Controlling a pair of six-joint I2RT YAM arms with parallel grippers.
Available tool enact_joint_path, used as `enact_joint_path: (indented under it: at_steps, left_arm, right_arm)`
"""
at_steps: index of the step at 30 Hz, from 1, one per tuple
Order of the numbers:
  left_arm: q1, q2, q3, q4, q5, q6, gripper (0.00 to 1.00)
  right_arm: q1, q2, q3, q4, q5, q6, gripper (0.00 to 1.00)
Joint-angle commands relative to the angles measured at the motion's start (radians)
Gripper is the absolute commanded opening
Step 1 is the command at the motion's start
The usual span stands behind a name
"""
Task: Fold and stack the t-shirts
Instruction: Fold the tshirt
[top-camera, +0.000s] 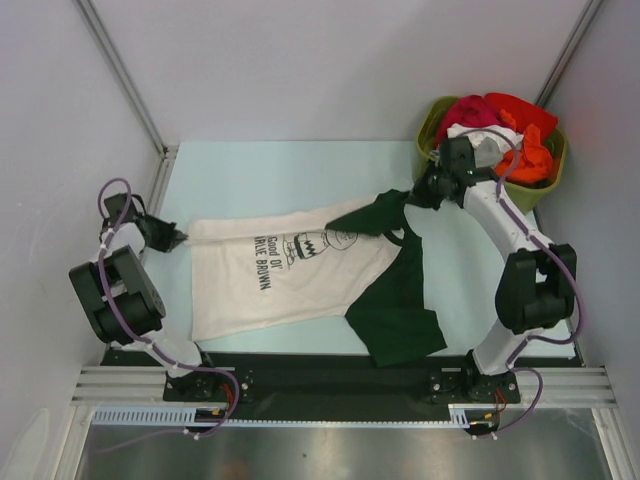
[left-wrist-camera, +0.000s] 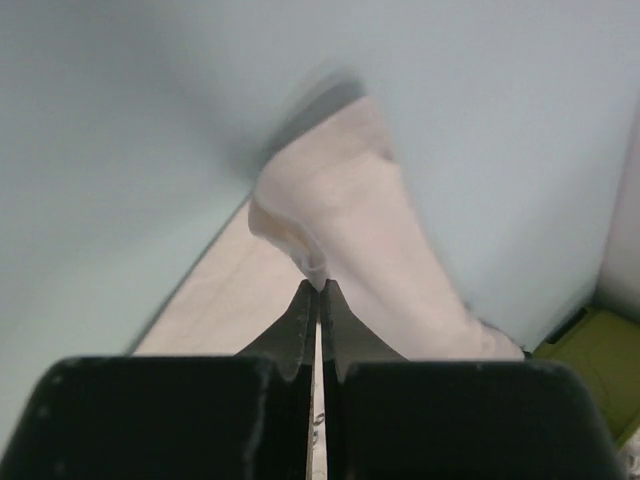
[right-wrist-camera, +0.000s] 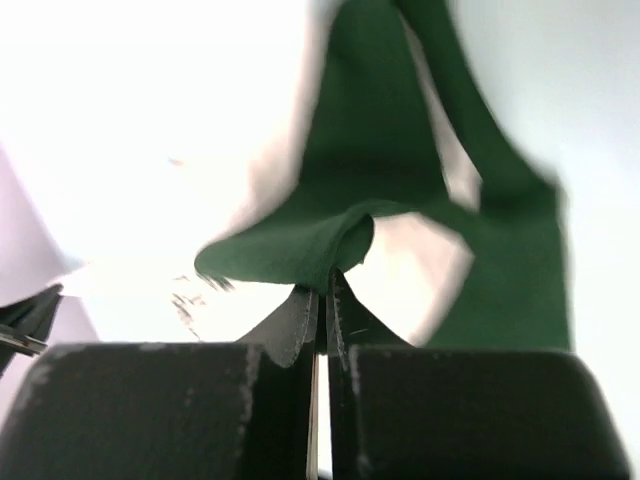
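A cream-white t-shirt (top-camera: 290, 280) with black lettering and dark green sleeves (top-camera: 395, 315) lies spread across the table. My left gripper (top-camera: 180, 238) is shut on its cream hem corner at the left; in the left wrist view the cloth (left-wrist-camera: 340, 220) is pinched at the fingertips (left-wrist-camera: 320, 288). My right gripper (top-camera: 418, 192) is shut on the far dark green sleeve, pulling it toward the back right; the right wrist view shows the green cloth (right-wrist-camera: 300, 250) pinched between the fingertips (right-wrist-camera: 325, 285).
An olive-green tub (top-camera: 545, 175) at the back right holds red, orange and white garments (top-camera: 515, 135). White walls stand at left, back and right. A black rail (top-camera: 320, 375) runs along the near table edge.
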Motion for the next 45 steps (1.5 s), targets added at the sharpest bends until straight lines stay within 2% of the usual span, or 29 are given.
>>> enact_joint_path:
  at_steps: [1,7,16,21,25,30,38,45]
  left_arm:
    - [-0.030,0.022,0.170,0.043,0.018,0.051,0.00]
    - [-0.077,0.126,0.361,0.072,0.022,0.055,0.00]
    - [-0.095,0.344,0.548,0.110,0.022,0.040,0.00]
    - [-0.089,0.384,0.605,0.101,-0.008,0.038,0.00]
    - [-0.087,0.409,0.634,0.087,-0.002,0.035,0.00]
    - [-0.087,0.418,0.626,0.047,-0.013,0.040,0.00]
    - [-0.081,0.357,0.577,-0.039,-0.081,0.070,0.00]
    - [-0.075,0.346,0.594,-0.086,-0.065,0.087,0.00]
  right_arm:
    - [-0.011,0.102,0.207,0.146,-0.007,-0.040,0.00]
    - [-0.029,0.267,0.464,0.318,-0.040,-0.055,0.00]
    - [-0.035,0.477,0.585,0.637,-0.166,0.041,0.00]
    - [-0.026,0.594,0.750,0.685,-0.250,0.041,0.00]
    - [-0.029,0.681,0.884,0.604,-0.261,0.038,0.00]
    - [-0.038,0.637,0.845,0.509,-0.258,0.050,0.00]
    - [-0.038,0.514,0.609,0.430,-0.312,0.050,0.00]
    - [-0.046,0.438,0.527,0.339,-0.329,0.026,0.00]
